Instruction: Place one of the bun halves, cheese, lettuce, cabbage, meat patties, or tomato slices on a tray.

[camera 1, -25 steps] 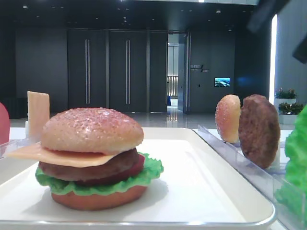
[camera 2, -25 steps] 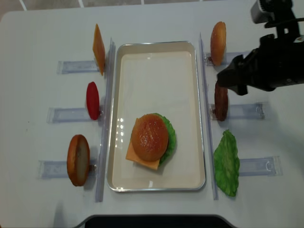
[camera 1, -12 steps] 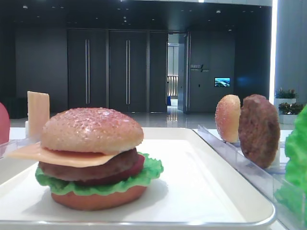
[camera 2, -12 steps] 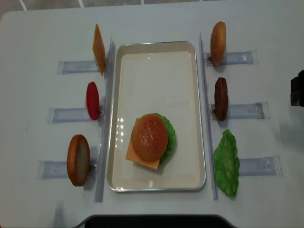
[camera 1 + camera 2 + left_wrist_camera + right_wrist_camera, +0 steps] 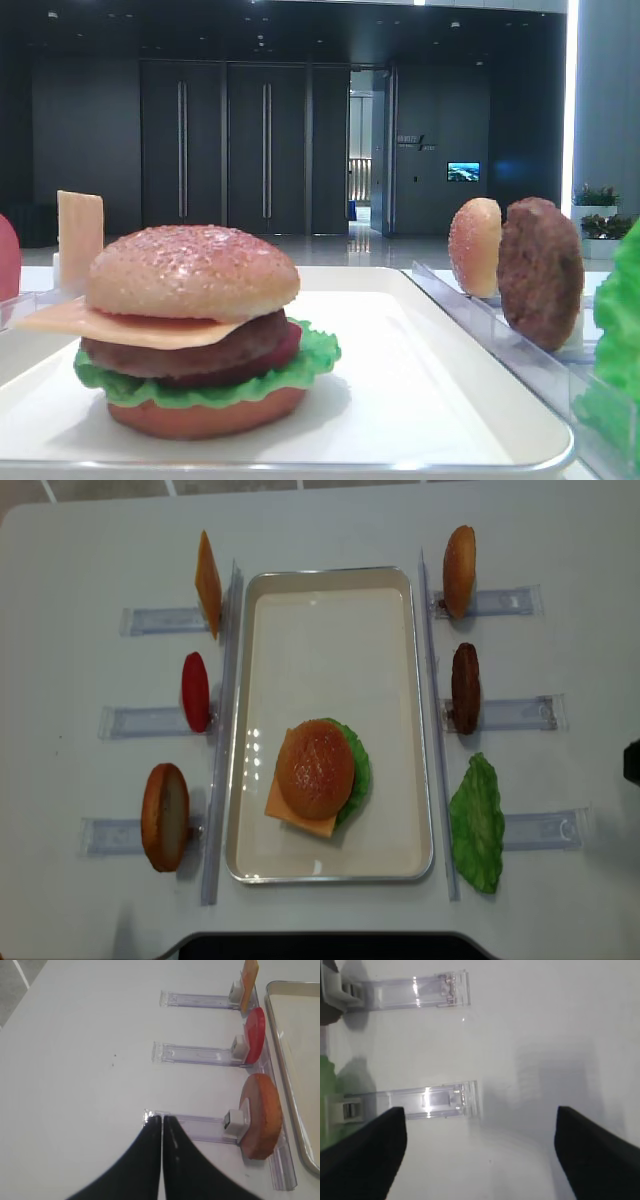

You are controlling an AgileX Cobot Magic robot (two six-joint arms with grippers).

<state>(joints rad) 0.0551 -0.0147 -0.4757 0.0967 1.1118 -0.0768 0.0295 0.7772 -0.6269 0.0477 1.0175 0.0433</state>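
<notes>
On the white tray [image 5: 330,620] sits a stacked burger, its speckled bun half [image 5: 316,768] on top and cheese [image 5: 288,817], a patty [image 5: 180,355], tomato and lettuce [image 5: 359,770] under it. Standing in racks are a cheese slice [image 5: 208,583], a tomato slice [image 5: 195,691], a meat patty [image 5: 465,687] and a lettuce leaf [image 5: 477,823]. My right gripper [image 5: 477,1127] is open and empty over bare table right of the lettuce rack [image 5: 437,1100]. My left gripper [image 5: 162,1119] is shut on nothing, by the end of the bun-base rack.
A flat bun base [image 5: 165,816] stands in the near-left rack, a paler domed bun [image 5: 459,556] in the far-right one. Long clear rails [image 5: 222,730] flank the tray on both sides. The right arm shows only as a dark bit at the table's right edge [image 5: 632,763].
The right arm has drawn back to the right, from over the patty rack to the edge of the overhead view. The burger and the racked pieces have not moved.
</notes>
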